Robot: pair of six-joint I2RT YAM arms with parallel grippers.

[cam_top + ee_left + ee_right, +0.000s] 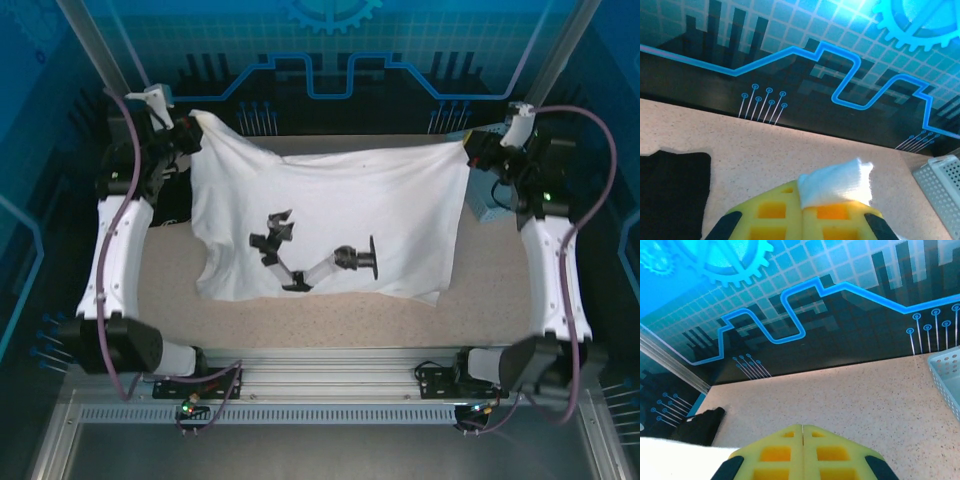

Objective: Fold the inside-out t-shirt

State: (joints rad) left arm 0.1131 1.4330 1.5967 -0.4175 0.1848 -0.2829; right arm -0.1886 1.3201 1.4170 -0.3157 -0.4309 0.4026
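The inside-out t-shirt (330, 220) is a large white cloth stretched between both grippers near the table's back, its lower part draping onto the tabletop. A dark arm-shaped mark shows in its middle. My left gripper (190, 128) is shut on the shirt's upper left corner. In the left wrist view a white tuft of the t-shirt (837, 184) pokes out past the closed yellow fingers of the left gripper (802, 210). My right gripper (470, 148) is shut on the upper right corner. The right gripper (803, 437) has its yellow fingers pressed together, with white t-shirt cloth (675, 457) below them at the left.
A black folded garment (170, 197) lies at the table's left edge, also seen in the wrist views (670, 195) (702, 425). A pale perforated basket (490, 200) (940, 182) (947, 372) stands at the right. The blue patterned back wall rises behind the table.
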